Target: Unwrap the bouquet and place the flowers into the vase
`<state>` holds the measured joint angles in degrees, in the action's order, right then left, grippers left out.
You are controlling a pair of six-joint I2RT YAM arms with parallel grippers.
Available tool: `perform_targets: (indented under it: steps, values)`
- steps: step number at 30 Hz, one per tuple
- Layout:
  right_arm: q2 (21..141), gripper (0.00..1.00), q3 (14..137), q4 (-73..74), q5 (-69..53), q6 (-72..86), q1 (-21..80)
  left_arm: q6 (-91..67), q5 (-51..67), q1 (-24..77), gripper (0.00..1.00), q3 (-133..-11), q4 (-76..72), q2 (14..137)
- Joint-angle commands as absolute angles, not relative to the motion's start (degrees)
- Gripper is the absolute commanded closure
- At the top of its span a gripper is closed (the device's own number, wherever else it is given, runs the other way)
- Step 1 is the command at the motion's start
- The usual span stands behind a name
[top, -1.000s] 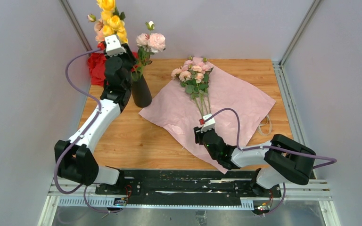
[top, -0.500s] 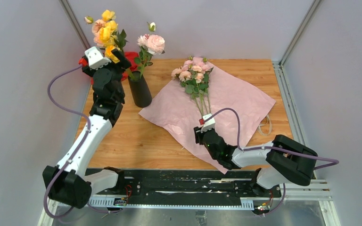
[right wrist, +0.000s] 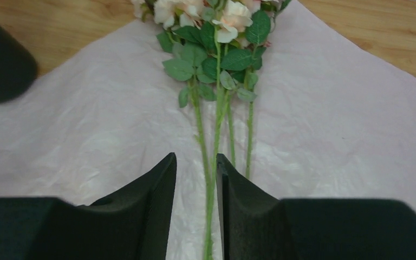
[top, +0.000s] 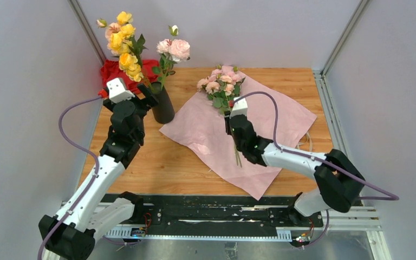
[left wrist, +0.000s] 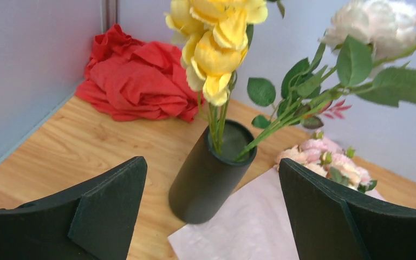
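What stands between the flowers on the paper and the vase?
Only flat paper lies between the flowers and the vase. But the vase mouth already holds a yellow stem and a pink rose stem, and the open left gripper sits close beside it, so entry may be crowded.

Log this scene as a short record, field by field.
left gripper: open, empty, facing the vase
right gripper: narrowly open, one stem of the flowers between its jaws
vase: upright, holds yellow-flowered stem and pink rose stem
flowers: lying on unfolded pink paper
red cloth: far left corner
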<state>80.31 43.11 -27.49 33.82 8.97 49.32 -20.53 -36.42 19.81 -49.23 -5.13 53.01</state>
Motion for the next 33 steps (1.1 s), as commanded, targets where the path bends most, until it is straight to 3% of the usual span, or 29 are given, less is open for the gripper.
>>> perform_targets:
  steps: [1, 12, 25, 33]
  values:
    - [86.1, 0.66, 52.8, -8.6, 33.2, 13.2, 44.5, -20.6, -37.4, 20.7, 0.0, -48.9, 2.7, 49.3]
    - [97.8, 0.84, 65.5, 4.3, 27.5, 18.4, 36.2, -19.2, -22.9, 21.5, 0.0, -45.5, 8.3, 43.1]
    - [110.1, 0.85, 70.2, 4.2, 22.6, 20.3, 31.9, -20.1, -20.2, 23.6, 0.01, -40.4, 7.0, 44.3]
    - [109.8, 0.72, 70.5, 4.3, 22.9, 19.8, 30.9, -20.1, -20.2, 23.7, 0.01, -40.2, 6.8, 44.9]
